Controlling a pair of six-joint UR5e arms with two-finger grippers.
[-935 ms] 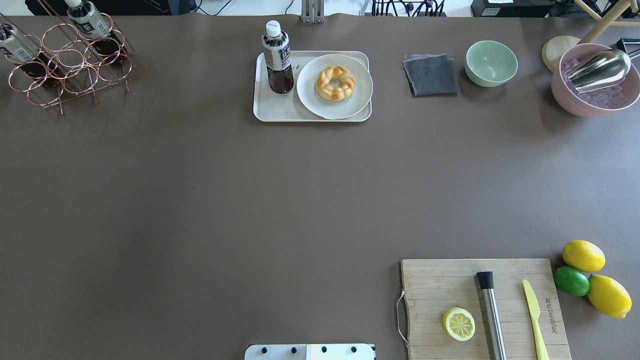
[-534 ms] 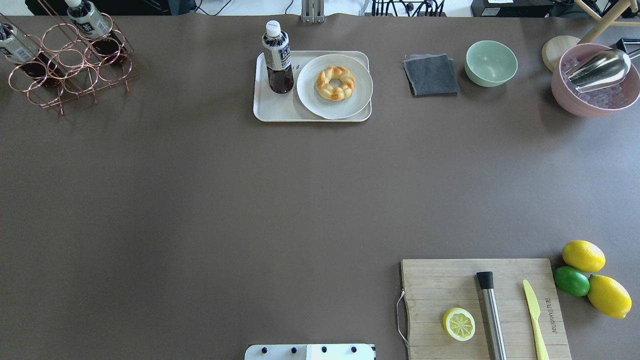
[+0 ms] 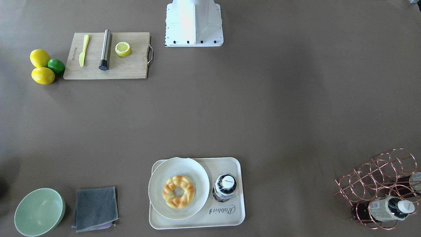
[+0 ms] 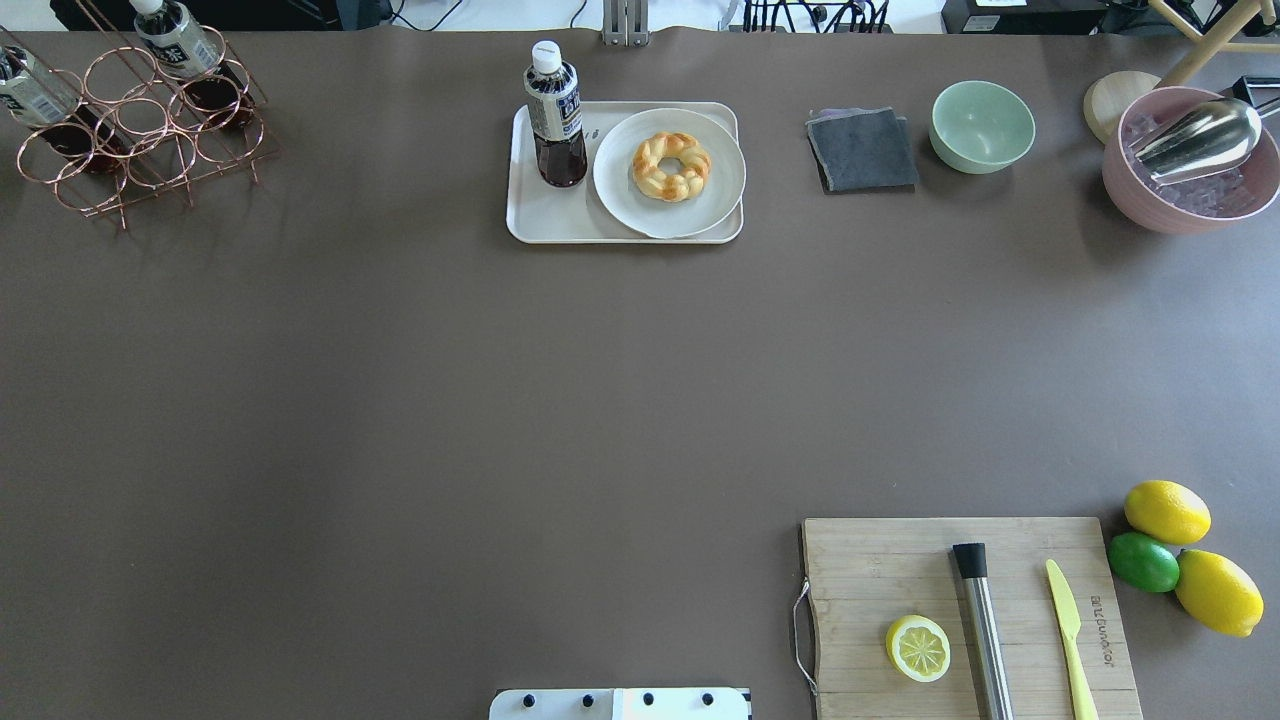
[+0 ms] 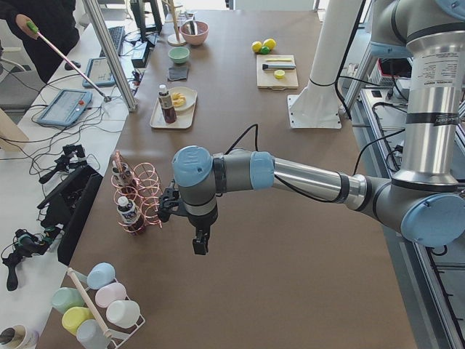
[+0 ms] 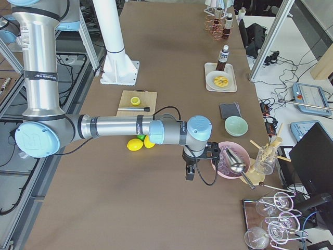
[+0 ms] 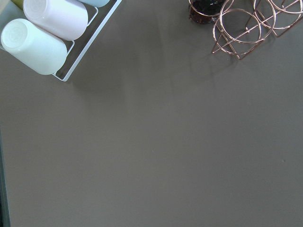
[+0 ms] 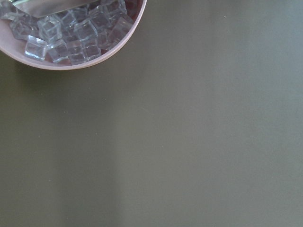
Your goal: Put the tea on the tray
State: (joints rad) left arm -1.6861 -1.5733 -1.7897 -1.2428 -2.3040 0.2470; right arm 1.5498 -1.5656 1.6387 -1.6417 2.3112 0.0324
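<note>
Nothing moved: tea point(image 4: 556, 115) upright on tray point(image 4: 545, 215), 9 o'clock of plate point(image 4: 625, 200); task looks done. Grip of left fingers point(image 5: 199, 246) and right fingers point(image 6: 189, 174): both empty; whether open, can't tell.

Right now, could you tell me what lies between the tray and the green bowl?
A folded grey cloth lies between the tray and the bowl, touching neither; the overhead view shows it.

Three tea bottles point(image 4: 557, 115) point(image 4: 175, 38) point(image 4: 30, 95), two lemons point(image 4: 1167, 511) point(image 4: 1218, 592) (whole), two bowls point(image 4: 983, 126) point(image 4: 1130, 185).
</note>
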